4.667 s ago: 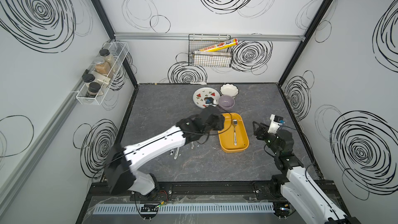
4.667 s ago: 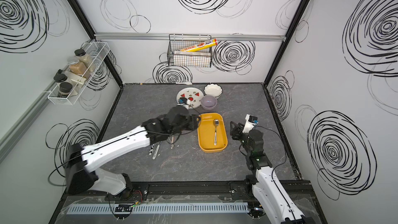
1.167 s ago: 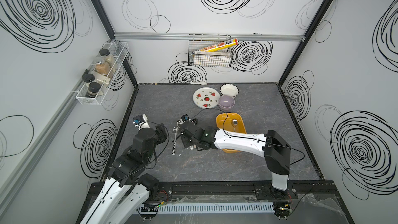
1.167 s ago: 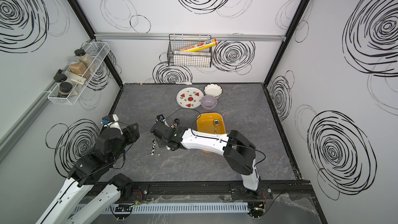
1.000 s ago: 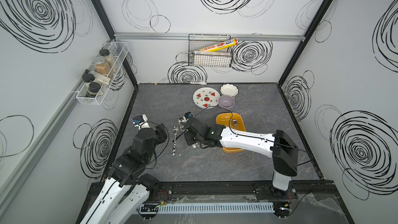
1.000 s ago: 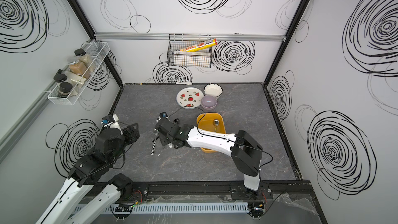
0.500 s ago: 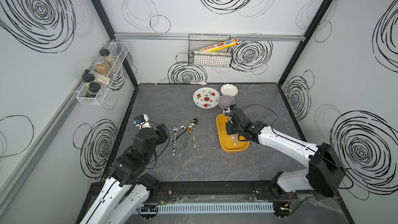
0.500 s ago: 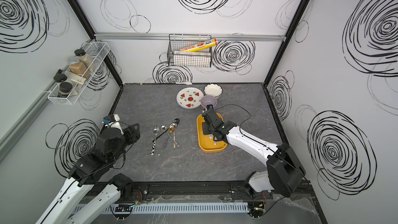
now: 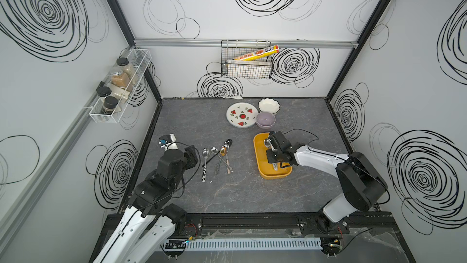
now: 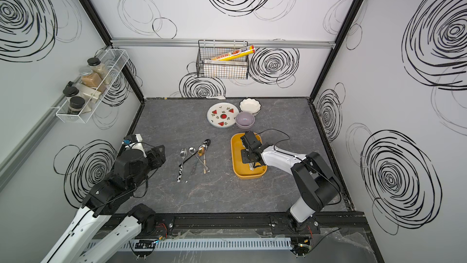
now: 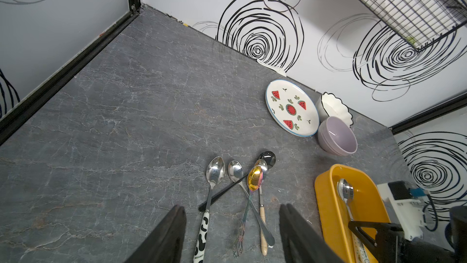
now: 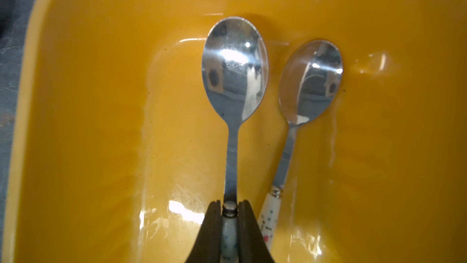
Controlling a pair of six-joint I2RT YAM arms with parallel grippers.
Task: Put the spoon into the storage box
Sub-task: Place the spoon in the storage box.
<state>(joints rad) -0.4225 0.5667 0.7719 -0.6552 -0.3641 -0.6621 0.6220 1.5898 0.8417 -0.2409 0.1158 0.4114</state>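
The mustard-yellow storage box (image 9: 260,164) (image 10: 237,159) (image 11: 328,206) (image 12: 88,97) lies right of centre on the grey table. My right gripper (image 9: 271,156) (image 10: 246,156) (image 12: 229,206) is low inside it, shut on the white dotted handle of a steel spoon (image 12: 235,72). A second spoon (image 12: 310,82) lies on the box floor beside it. Several more spoons (image 9: 219,155) (image 10: 197,156) (image 11: 242,186) lie crossed on the table left of the box. My left gripper (image 9: 190,154) (image 10: 156,155) (image 11: 232,207) hangs open near the left edge, facing them.
Behind the box stand a watermelon plate (image 9: 242,115), a lilac bowl (image 9: 265,119) and a white scalloped bowl (image 9: 269,105). A wire basket (image 9: 246,64) hangs on the back wall. On the left wall a spice rack (image 9: 118,89) holds jars.
My right gripper has swung from the spoons on the left across to the storage box, carrying one spoon, and has come down inside it. The left arm has pulled back from the box towards the left edge.
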